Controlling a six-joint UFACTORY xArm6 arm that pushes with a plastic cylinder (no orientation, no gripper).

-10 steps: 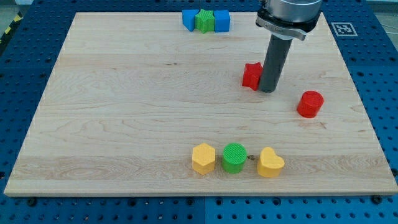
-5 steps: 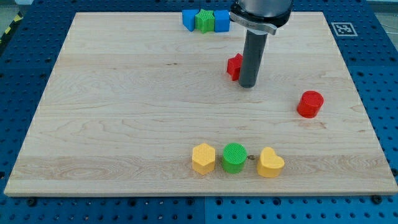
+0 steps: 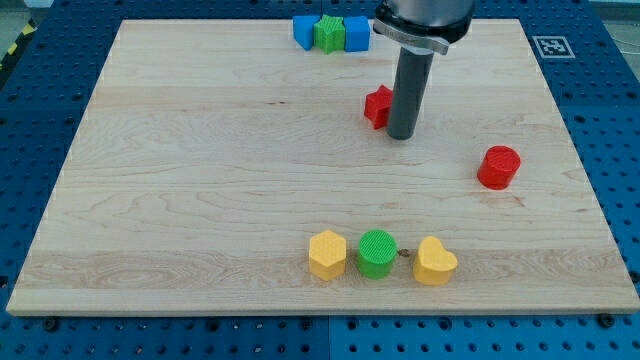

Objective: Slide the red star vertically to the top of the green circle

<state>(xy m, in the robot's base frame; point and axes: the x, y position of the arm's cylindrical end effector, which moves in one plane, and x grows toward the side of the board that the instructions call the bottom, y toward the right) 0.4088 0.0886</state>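
My tip, a bare rod gripping nothing, touches the right side of the red star, which sits well above the green circle and roughly in line with it, so the downward slide remains.

Robotics lab, blue perforated bench, fiducial marker, wooden board

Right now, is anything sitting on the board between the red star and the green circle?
No. In the camera view, only bare wood lies between the red star and the green circle. My tip touches the star's right side.
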